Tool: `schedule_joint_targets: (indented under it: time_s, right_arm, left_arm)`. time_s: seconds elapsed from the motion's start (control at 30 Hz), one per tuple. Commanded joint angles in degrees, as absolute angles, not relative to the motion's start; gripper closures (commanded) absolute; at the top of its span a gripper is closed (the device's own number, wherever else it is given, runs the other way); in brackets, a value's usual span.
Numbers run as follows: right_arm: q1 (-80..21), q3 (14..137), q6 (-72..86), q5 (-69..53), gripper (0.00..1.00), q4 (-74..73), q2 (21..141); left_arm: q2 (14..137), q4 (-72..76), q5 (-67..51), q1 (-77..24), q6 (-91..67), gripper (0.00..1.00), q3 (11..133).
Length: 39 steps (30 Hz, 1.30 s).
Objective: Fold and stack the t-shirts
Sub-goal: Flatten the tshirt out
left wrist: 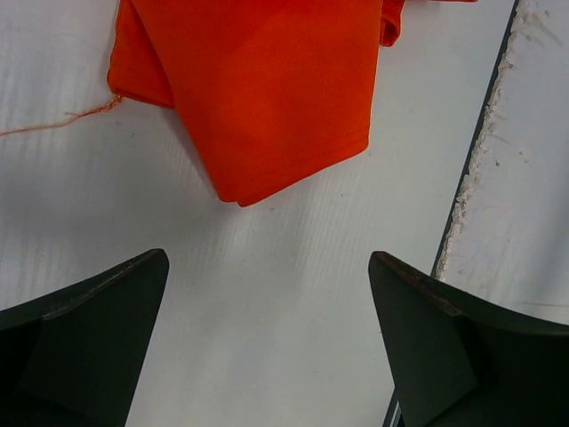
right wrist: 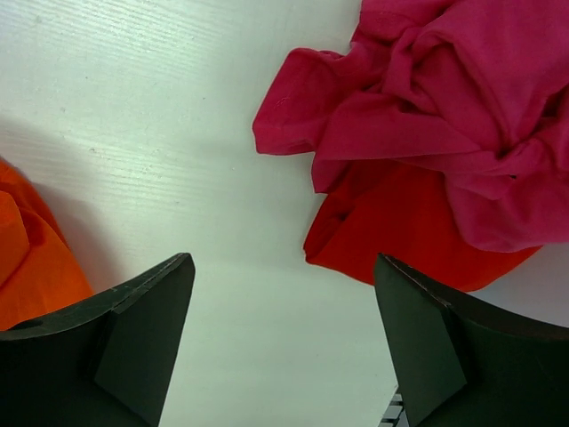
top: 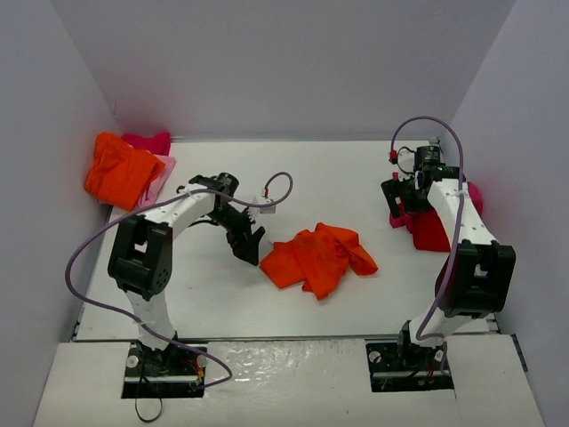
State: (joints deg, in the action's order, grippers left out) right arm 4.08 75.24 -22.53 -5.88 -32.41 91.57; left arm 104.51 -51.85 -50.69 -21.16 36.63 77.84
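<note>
While I watch the feeds, a crumpled bright-orange cloth t-shirt [top: 318, 258] lies mid-table, btwn the two arms. On the left wrist cam its smooth doubled edge fills the top of the view, w/ a loose orange thread [left wrist: 53, 123] trailing off left across the white tabletop [top: 213, 302].

At the right side there's a heap of two more: a bunched magenta-pink t-shirt [right wrist: 444, 98] lying over a red t-shirt [right wrist: 400, 222], both close to the right wall. In the far-left corner I see a neater stack: a folded orange t-shirt [top: 120, 169] on top, a pale pink t-shirt [top: 162, 178] showing at its right edge, and another magenta-pink shirt [top: 149, 140] behind it by the back wall.

The left gripper [top: 252, 247] hangs just beside the middle shirt's left edge, jaws wide apart, holding nothing; its dark fingertips [left wrist: 133, 276] are clear of the cloth, bare table btwn them.

The right gripper [top: 404, 200] is just beside the magenta/red heap, jaws also wide apart and empty. On its wrist cam the heap sits ahead and to the right of the fingers, not touching. Orange cloth shows at the left edge of that view.

A purple cable [top: 89, 240] loops off each arm.
</note>
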Motion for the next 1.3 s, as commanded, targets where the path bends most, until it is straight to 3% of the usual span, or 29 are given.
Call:
schedule_joint_targets:
  time_s: [0.0, 0.6, 0.9, 0.97, 1.1, 1.2, 1.27]
  right_arm:
    - [3.5, 74.5, -21.9, -7.7, 0.21, -32.0, 88.4]
    - [0.4, 72.8, -20.2, -5.9, 0.21, -31.6, 86.8]
    - [0.4, 71.7, -20.4, -4.3, 0.21, -31.4, 86.0]
    - [0.4, 71.5, -20.4, -4.4, 0.21, -31.4, 86.0]
    - [-0.1, 70.9, -20.6, -4.5, 0.21, -30.8, 86.1]
    - [-1.2, 70.6, -20.6, -5.0, 0.21, -30.4, 86.3]
    - [-1.3, 70.3, -20.4, -5.1, 0.22, -30.0, 86.4]
  left_arm:
    - [106.8, -55.8, -53.6, -22.8, 40.0, 0.06, 82.6]
    - [116.1, -52.7, -52.3, -26.1, 36.9, 0.09, 86.4]
    - [121.8, -58.1, -53.8, -29.0, 40.0, 0.22, 91.4]
    - [122.5, -58.7, -54.3, -29.4, 40.3, 0.29, 91.7]
    - [122.0, -60.2, -54.4, -31.0, 41.7, 0.62, 90.9]
    - [120.0, -58.9, -53.4, -31.1, 41.2, 0.98, 89.5]
    - [118.3, -57.0, -52.1, -31.0, 40.2, 1.0, 88.3]
